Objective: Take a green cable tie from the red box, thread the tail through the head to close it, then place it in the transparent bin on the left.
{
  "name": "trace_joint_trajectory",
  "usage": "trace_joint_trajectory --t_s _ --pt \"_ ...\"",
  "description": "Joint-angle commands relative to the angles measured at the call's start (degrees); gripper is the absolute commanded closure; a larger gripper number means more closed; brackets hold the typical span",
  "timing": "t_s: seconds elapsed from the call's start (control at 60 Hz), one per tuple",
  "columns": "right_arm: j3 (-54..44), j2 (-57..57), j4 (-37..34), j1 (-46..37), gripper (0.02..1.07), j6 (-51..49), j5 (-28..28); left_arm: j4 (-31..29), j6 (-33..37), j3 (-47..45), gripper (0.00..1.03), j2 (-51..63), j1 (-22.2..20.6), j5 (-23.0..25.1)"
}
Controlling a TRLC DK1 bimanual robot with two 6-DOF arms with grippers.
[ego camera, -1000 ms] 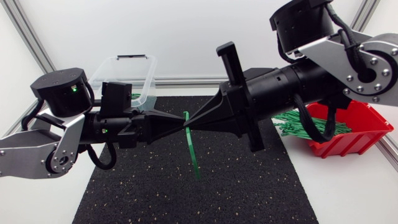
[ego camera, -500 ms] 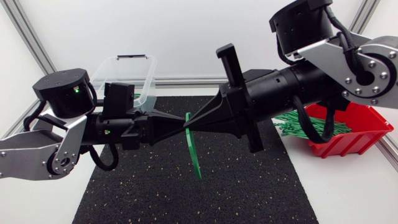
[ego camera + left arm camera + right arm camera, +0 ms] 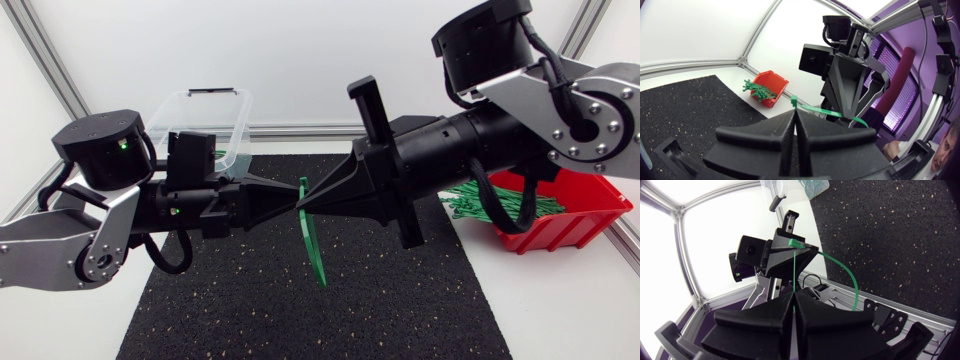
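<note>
Grip detail above the black mat point(image 3: 250, 310), shown from overhead and from both wrists. The left gripper point(image 3: 294, 208) and the right gripper point(image 3: 304, 205) meet tip to tip, raised over the middle of the mat. Each is pressed fully closed, with no gap visible between its fingers. The green cable tie point(image 3: 314, 240) is pinched by both. Its head end point(image 3: 795, 242) is held at the tip of the left gripper, and a thin straight stretch of its tail is held between the fingers of the right gripper point(image 3: 794, 296). The rest of the strap is bowed into a loop that hangs below the tips toward the mat; whether its lowest part touches the mat cannot be told. Whether the tail is passed through the head cannot be made out either, since the junction is covered by the fingertips from overhead and is too small in the wrist views.

Farther back on the right, the red box point(image 3: 560, 235) is partly hidden by the right arm. A bundle of loose green ties point(image 3: 470, 200) is seen in it, spilling over its inner rim. At the far left corner of the mat, the transparent bin point(image 3: 190, 115) is partly masked by the left arm. A few green ties point(image 3: 816, 185) are visible inside it, their shape unclear.
</note>
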Motion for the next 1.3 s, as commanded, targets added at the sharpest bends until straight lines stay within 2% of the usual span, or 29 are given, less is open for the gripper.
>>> trace_joint_trajectory --t_s 0.0,1.283 --pt "-1.3 -1.2 0.8 0.4 1.02 2.1 0.1 1.0 -0.8 -1.2 1.00 -1.4 -0.6 -0.1" --pt "-2.2 -1.4 1.7 -0.1 1.02 2.2 0.3 1.0 -0.8 -2.3 1.00 -3.7 -1.3 -2.0"
